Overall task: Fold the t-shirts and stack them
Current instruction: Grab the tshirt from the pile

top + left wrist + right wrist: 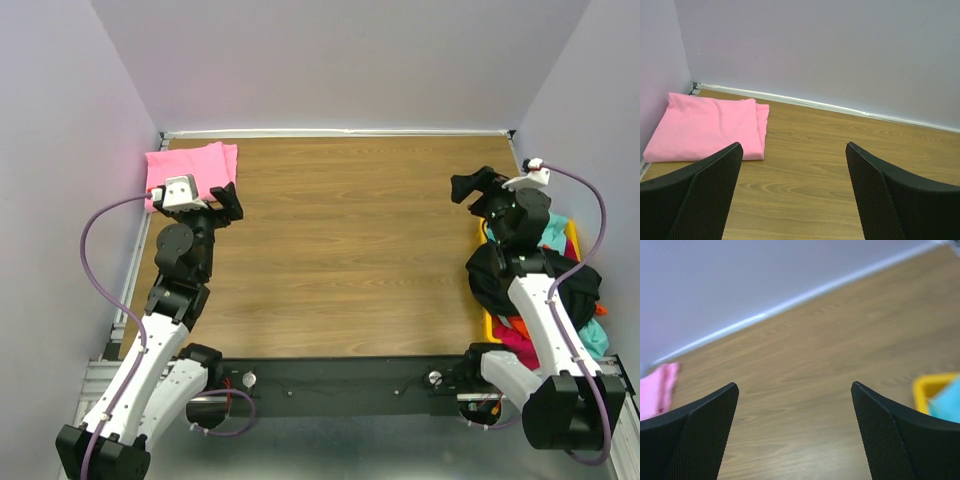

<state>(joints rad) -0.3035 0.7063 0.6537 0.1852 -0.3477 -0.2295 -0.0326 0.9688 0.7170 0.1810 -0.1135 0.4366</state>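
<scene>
Left pincer [792, 148]: spread wide with nothing between its fingers, and the black pads show a fine mesh texture. It hangs over the far-left part of the table [350, 250], just on the near side of the pink shirt.
Right pincer [795, 385]: also spread wide and empty, with the same dimpled black pads. It's raised over the right side of the table, close to the bin.
Pink t-shirt [190, 165]: folded into a flat, soft rectangle with a doubled edge along its right side. It lies in the far-left corner, against the left wall.
Table: brown wood-grain top, smooth and flat.
Yellow bin [572, 232]: hard-sided, at the right edge of the table, mostly hidden by the right arm.
Black t-shirt [495, 275]: a crumpled heap spilling over the bin's left rim.
Teal t-shirt [550, 235]: bunched in the bin's far end.
Magenta t-shirt [520, 340]: rumpled at the bin's near end.
</scene>
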